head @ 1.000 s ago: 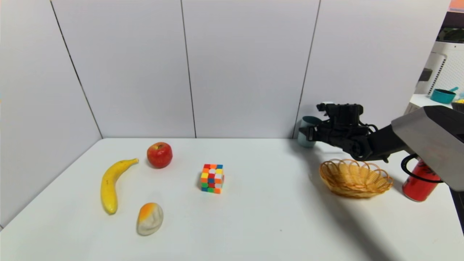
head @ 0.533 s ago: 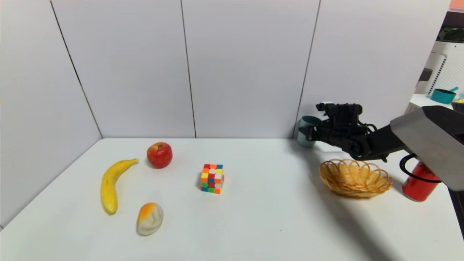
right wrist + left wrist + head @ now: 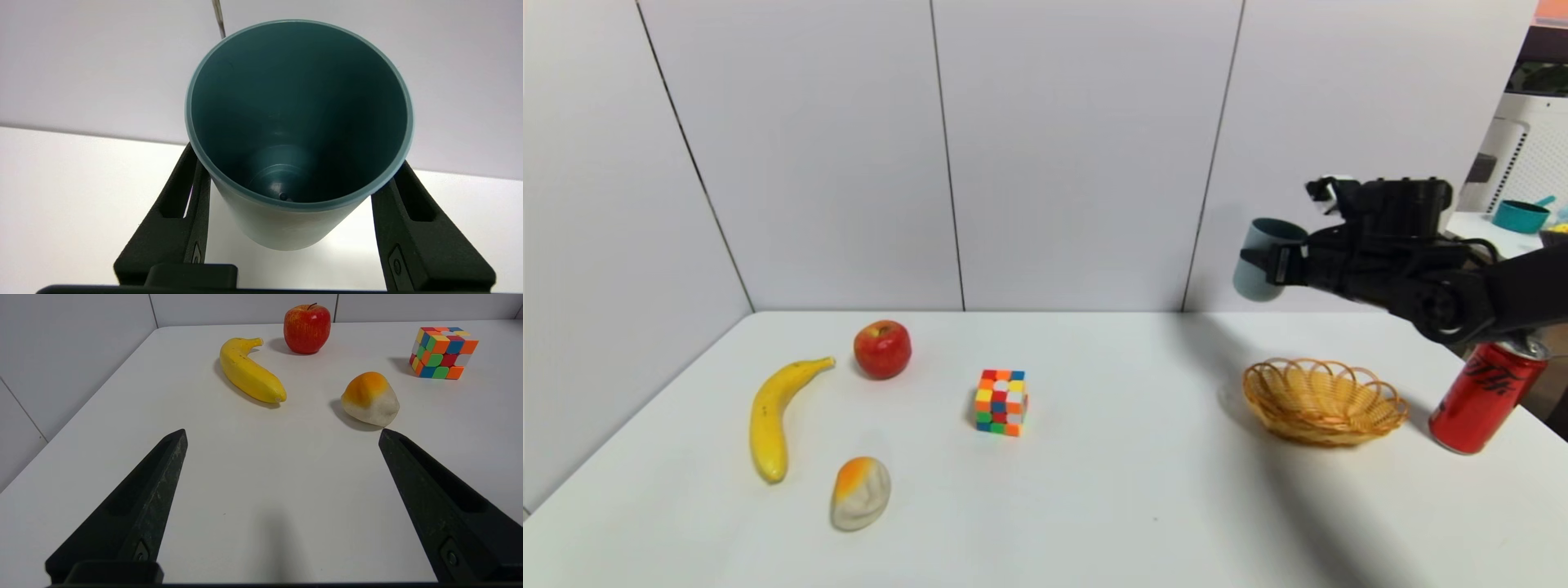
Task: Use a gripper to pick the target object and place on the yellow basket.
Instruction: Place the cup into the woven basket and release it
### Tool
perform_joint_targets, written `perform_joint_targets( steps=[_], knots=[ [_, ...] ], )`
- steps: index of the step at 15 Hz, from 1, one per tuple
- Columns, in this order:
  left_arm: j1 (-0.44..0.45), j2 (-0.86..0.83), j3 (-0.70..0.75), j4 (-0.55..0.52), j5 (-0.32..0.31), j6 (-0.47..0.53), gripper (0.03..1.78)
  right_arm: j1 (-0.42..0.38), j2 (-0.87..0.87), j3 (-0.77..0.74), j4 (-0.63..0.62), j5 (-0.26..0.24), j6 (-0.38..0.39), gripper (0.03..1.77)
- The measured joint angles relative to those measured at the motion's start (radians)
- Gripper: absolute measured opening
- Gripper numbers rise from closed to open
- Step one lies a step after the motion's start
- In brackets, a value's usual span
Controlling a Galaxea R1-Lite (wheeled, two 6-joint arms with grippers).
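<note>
Jaws closed on cup, raised behind basket

The robot's right gripper [image 3: 1278, 265] grips a plain grey-blue cup [image 3: 1256, 260] by its sides, above the counter [image 3: 1094, 490], behind the yellow wicker basket [image 3: 1323, 404] and a little to its left. The basket is bare inside. A red soda can [image 3: 1489, 396] stands just right of the basket, beneath the right arm. The left gripper [image 3: 282, 437] is idle in front of the basket's far-left neighbours, a banana and a bread roll, its jaws wide apart with nothing between them.

The cup leans slightly. Its smooth, tapered walls could slide or twist in the jaws if the squeeze is weak, and it would drop. Coming forward too low, its base could catch the basket's looped rim and push or tip it. Released off-centre or tilted, the cup could topple against the rim. The arm, if lowered, might knock the can.

Only the right wrist view looks down inside the cup, showing it empty, with one jaw on each side. That view leaves out the basket, which the head view shows. The left gripper's spread jaws appear only in the left wrist view.
</note>
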Motion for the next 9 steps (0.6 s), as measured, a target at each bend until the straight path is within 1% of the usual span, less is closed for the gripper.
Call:
perform_joint_targets(
  steps=[2,4,5,7,9],
  knots=[
    [0.000,0.000,0.000,0.000,0.000,0.000,1.69,-0.016,-0.151,0.137,0.036,0.055,0.000,1.08],
    [0.000,0.000,0.000,0.000,0.000,0.000,1.69,-0.030,-0.289,0.297,0.057,0.095,-0.005,1.08],
    [0.000,0.000,0.000,0.000,0.000,0.000,1.69,-0.035,-0.356,0.383,0.060,0.108,-0.009,1.08],
    [0.000,0.000,0.000,0.000,0.000,0.000,1.69,-0.042,-0.457,0.523,0.061,0.116,-0.019,1.08],
    [0.000,0.000,0.000,0.000,0.000,0.000,1.69,-0.064,-0.513,0.611,0.058,0.115,-0.028,1.08]
  ],
)
